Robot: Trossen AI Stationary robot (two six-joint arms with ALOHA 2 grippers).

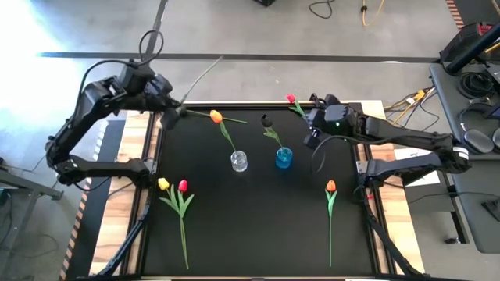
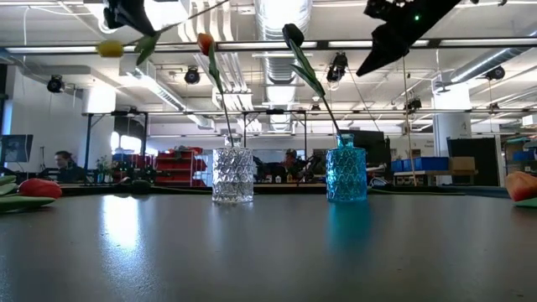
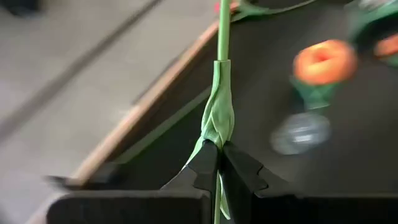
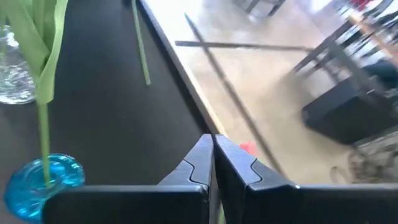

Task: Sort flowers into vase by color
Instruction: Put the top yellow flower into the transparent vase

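Observation:
My left gripper (image 1: 170, 112), high over the table's far left corner, is shut on a yellow tulip. Its head (image 2: 109, 48) hangs under the gripper (image 2: 132, 18), and its stem (image 3: 222, 31) slants up and away. My right gripper (image 1: 311, 119), raised at the far edge, is shut and empty above a red tulip (image 1: 291, 100). An orange tulip (image 1: 216, 117) stands with its stem in the clear vase (image 1: 238, 161). A dark-headed flower (image 1: 266, 121) stands in the blue vase (image 1: 283, 158). My left gripper pinches the yellow tulip's stem between its two fingers, right at the base of the leaf sheath (image 3: 217, 134). The stem runs along the fingers and on past their tips. The flower is lifted clear of the table. My right gripper is shut on nothing; a bit of red (image 4: 247, 147) shows beside the fingertips (image 4: 202, 155). The fingers do not touch the red tulip. The flower lies on the table, its head out over the far edge.
A yellow tulip (image 1: 162, 184) and a red tulip (image 1: 183, 186) lie side by side at the near left. An orange tulip (image 1: 330, 186) lies at the near right, stem toward the near edge. Wooden strips (image 1: 129, 148) border the black mat.

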